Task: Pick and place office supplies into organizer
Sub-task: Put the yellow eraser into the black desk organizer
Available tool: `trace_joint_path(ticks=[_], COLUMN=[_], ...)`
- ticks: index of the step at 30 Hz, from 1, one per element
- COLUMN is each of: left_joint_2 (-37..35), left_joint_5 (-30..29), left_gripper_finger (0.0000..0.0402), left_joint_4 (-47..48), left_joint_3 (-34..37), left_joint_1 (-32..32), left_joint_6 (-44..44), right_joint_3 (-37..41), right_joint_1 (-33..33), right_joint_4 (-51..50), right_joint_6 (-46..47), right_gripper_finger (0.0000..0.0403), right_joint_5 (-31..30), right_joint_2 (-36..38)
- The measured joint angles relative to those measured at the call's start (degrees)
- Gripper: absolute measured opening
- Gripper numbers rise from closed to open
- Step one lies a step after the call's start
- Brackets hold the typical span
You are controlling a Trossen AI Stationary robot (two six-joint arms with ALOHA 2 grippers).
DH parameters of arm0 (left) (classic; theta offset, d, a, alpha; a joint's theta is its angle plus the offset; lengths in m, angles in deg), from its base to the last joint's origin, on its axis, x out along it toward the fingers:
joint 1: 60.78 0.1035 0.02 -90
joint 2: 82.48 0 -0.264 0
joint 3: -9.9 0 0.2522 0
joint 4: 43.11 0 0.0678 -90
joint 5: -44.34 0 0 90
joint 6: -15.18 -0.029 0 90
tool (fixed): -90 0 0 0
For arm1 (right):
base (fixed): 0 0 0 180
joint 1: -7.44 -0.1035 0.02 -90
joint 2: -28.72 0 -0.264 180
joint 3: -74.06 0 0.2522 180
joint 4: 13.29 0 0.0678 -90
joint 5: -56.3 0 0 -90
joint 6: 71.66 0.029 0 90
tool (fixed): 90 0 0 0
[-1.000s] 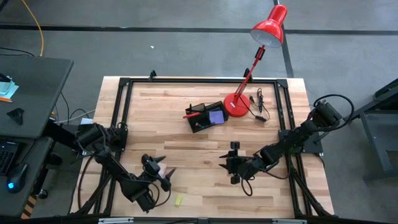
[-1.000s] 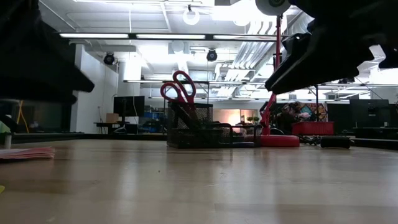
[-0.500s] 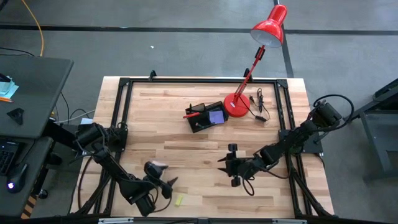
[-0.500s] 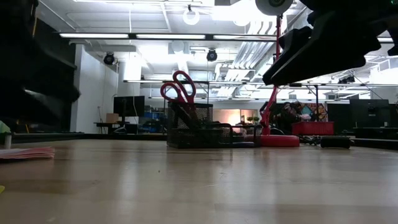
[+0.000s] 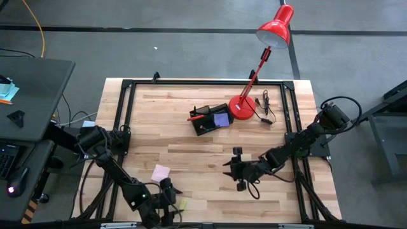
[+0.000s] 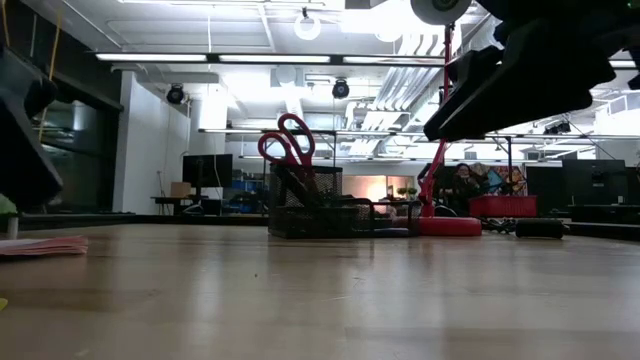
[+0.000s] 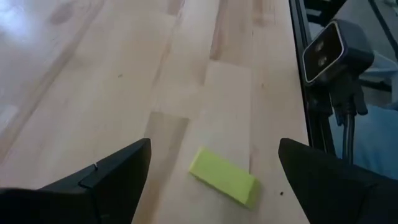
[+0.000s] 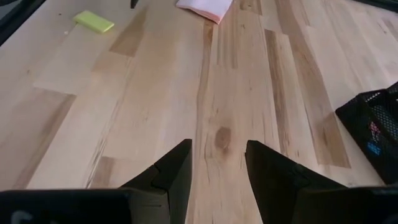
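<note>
High view: the left gripper (image 5: 166, 205) sat at the lower left of the frame, near the table's (image 5: 210, 210) front edge, just beside the small yellow piece (image 5: 182, 205). In the left wrist view its fingers (image 7: 112, 177) stood spread wide, grasping nothing, with the yellow piece (image 7: 224, 176) lying flat on the wood between them and touching neither. A pink sticky-note pad (image 5: 160, 172) lay on the table just above that gripper in the frame, apart from it. The right gripper (image 5: 233, 168) hovered right of centre; in the right wrist view its fingers (image 8: 166, 171) were parted and empty over bare boards. The black organizer (image 5: 210, 119) stood at upper centre, just beside the red desk lamp's (image 5: 241, 107) round base, holding red-handled scissors (image 6: 288, 142) upright and a purple sticky-note pad (image 5: 221, 119)
</note>
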Motion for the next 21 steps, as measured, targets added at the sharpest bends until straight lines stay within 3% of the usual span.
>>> trace_joint_path(ticks=[6, 12, 21], left_joint_2=[0.0, 0.0, 4.0], left_joint_5=[2.2, 3.6, 4.1], left_gripper_finger=[0.0341, 0.0328, 0.0314], left_joint_4=[0.1, -0.3, -2.4], left_joint_3=[0.0, 0.0, -0.2], left_joint_1=[0.0, 0.8, 0.7], left_joint_6=[2.4, 11.5, 10.3], right_joint_3=[0.0, 0.0, 0.0], right_joint_1=[0.0, 0.0, 0.0], right_joint_4=[0.0, 0.0, 0.0], right_joint_6=[0.5, 0.5, 0.6], right_gripper_finger=[0.0140, 0.0140, 0.0140], right_joint_5=[-0.1, 0.2, 0.0], right_joint_2=[0.0, 0.0, 0.0])
